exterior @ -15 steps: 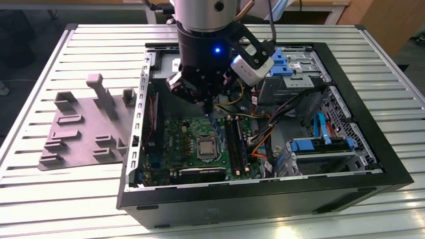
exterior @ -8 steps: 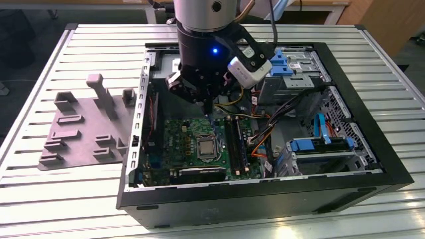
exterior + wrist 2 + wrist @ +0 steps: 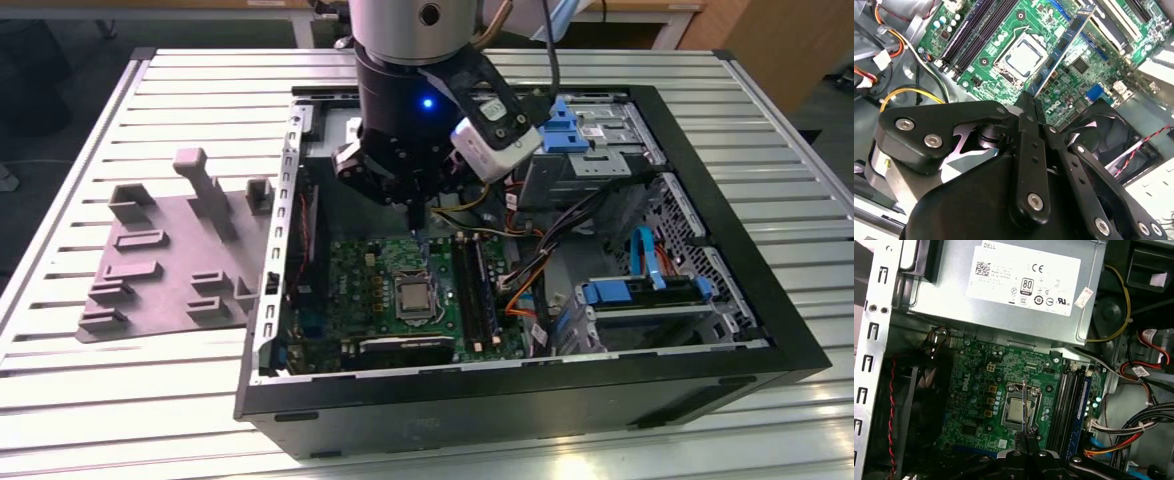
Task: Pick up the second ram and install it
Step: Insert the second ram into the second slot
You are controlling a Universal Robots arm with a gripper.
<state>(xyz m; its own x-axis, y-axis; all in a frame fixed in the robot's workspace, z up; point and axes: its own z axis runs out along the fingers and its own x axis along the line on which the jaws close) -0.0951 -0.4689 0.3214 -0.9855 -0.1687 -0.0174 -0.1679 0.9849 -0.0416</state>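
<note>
We log the second ram (image 3: 1061, 45) pinched edge-on between the gripper's (image 3: 1028, 97) closed fingers. It hangs above the green circuit board (image 3: 360, 270), near the processor socket (image 3: 415, 297), mid-frame in the exterior view, inside the open computer case (image 3: 534, 400).

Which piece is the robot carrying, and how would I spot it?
Look inside the open black computer case, above its green circuit board. There the fingers pinch the second ram, a long thin stick lined with dark chips; unlike the black slots fixed to the board, it hangs in the air.
</note>
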